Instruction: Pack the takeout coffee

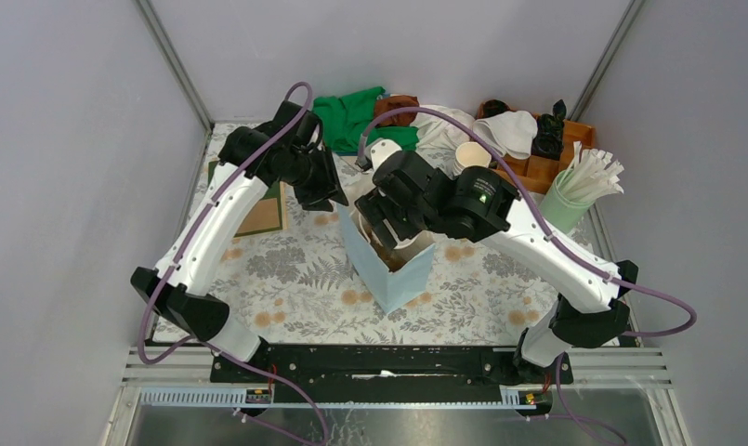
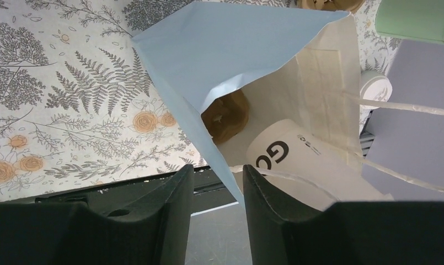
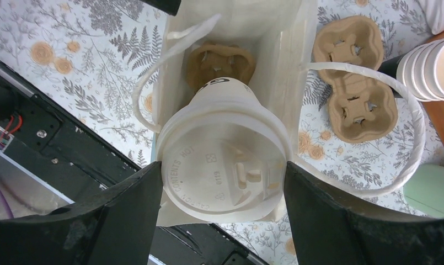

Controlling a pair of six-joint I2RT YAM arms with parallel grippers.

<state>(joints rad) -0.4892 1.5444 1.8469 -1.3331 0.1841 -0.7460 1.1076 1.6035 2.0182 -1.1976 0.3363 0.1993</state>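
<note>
Right wrist: R gripper (image 3: 224,168) down over bag (image 3: 288,72), clamping takeout coffee (image 3: 208,141); L gripper (image 2: 218,172) jaws apart at bag rim.

Bold black letters "GO" on the pale side of the takeout coffee (image 2: 313,165), small print and marks beside them too fine to read, raised "CONTENTS HOT" along the rim of its white lid (image 3: 208,165), raised "0119" nearer the lid's middle

Two arms at a blue paper bag (image 1: 402,279).
Right gripper (image 1: 386,232) over its mouth; left gripper (image 1: 329,198) at its ten o'clock; green straw cup (image 1: 560,210) at three o'clock.
</note>
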